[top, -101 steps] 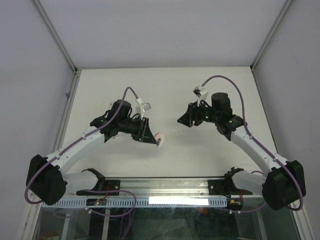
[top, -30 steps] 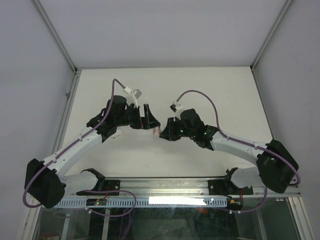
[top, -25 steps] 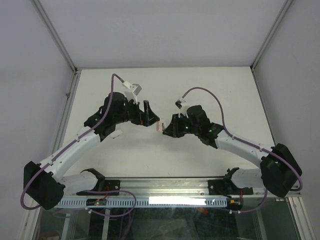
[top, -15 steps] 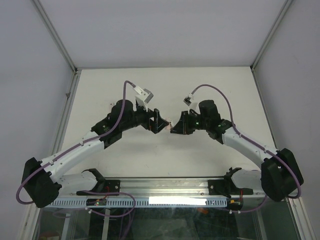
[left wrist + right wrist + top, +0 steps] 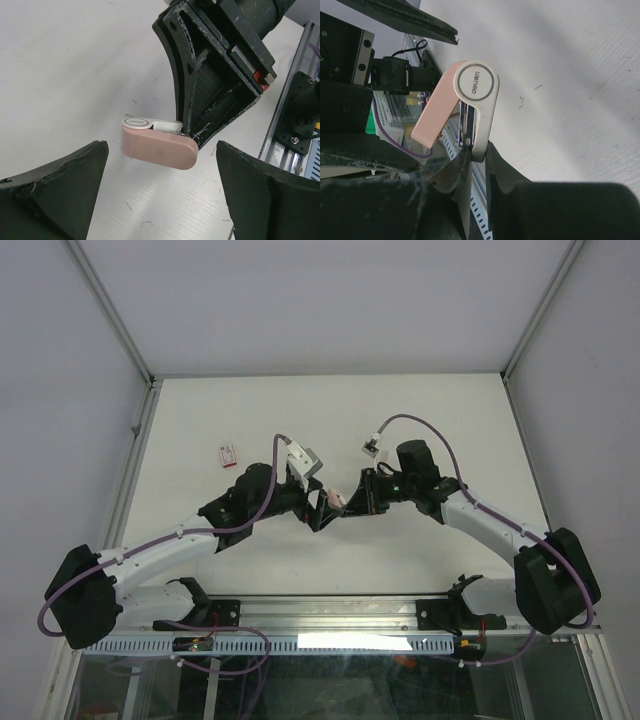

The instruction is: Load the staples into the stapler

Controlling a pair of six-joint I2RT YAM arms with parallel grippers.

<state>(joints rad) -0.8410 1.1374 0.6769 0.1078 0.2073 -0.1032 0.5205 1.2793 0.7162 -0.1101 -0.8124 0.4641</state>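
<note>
The left tool (image 5: 318,512) has swung to centre, spread wide and empty. We see the right tool (image 5: 476,156) pinching the pink stapler (image 5: 159,150). The staples (image 5: 229,452) lie far-left on the worktop (image 5: 450,420).

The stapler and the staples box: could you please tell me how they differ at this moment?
The stapler is pink and white, swung open; the staples box is white with a red mark. The stapler is held in the right gripper; the staples box lies untouched on the table. Both are small.

staples (image 5: 229,452): open table (image 5: 200,410) all round | stapler (image 5: 159,149): one end covered by right gripper (image 5: 186,131)
</note>
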